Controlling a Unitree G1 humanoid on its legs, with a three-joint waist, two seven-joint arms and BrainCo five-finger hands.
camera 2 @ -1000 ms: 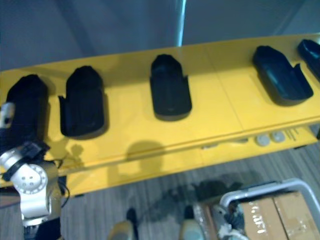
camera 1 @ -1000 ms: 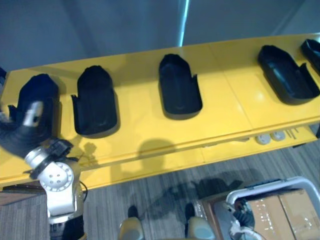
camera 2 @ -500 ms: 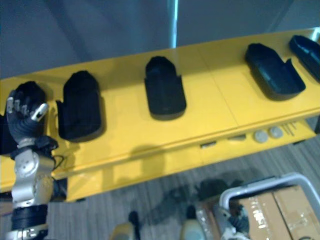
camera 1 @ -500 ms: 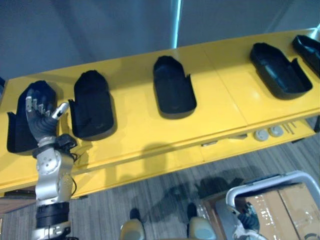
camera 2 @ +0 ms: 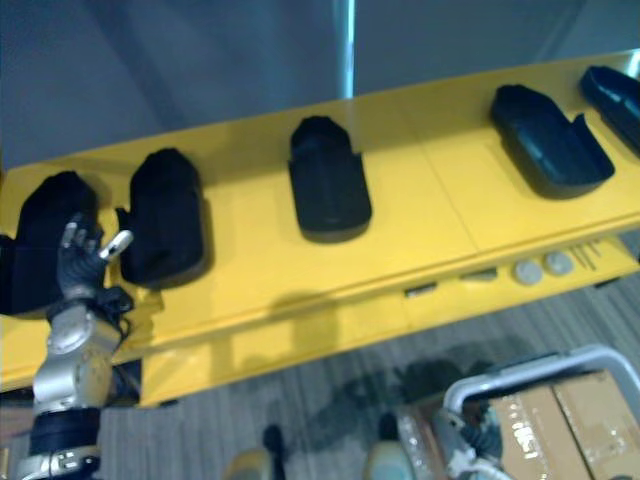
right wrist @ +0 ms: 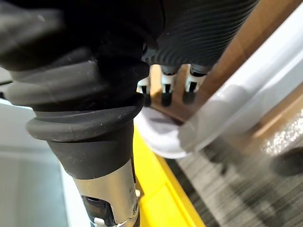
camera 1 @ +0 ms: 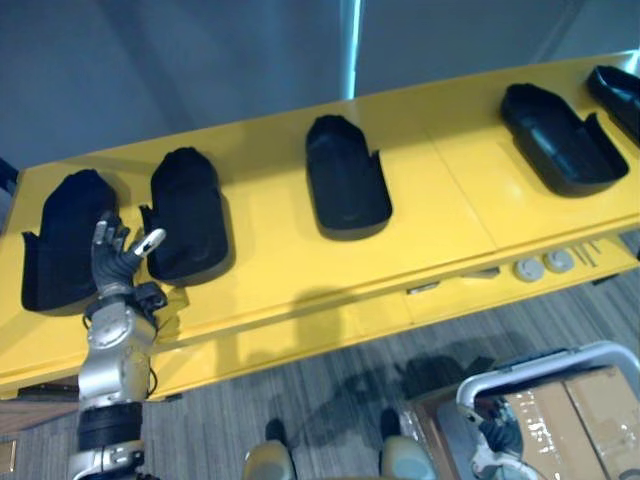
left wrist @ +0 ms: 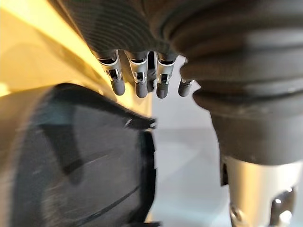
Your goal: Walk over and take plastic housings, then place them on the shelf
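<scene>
A long yellow shelf (camera 1: 270, 250) is carrying five black plastic housings in a row, each lying crosswise. The first housing (camera 1: 60, 235) is lying by the left end, with the second housing (camera 1: 188, 212) just beside it. The third housing (camera 1: 345, 178) is resting near the middle, well apart from the others. The fourth housing (camera 1: 560, 135) and fifth housing (camera 1: 618, 92) are sitting close together at the right end. Two pale discs (camera 1: 524, 268) are lying on the lower front ledge.

The plastic housings (camera 1: 346, 185) are black, the shelf (camera 1: 268, 225) yellow, the carpet (camera 1: 320, 385) grey with stripes, the cardboard boxes (camera 1: 600, 405) brown.
</scene>
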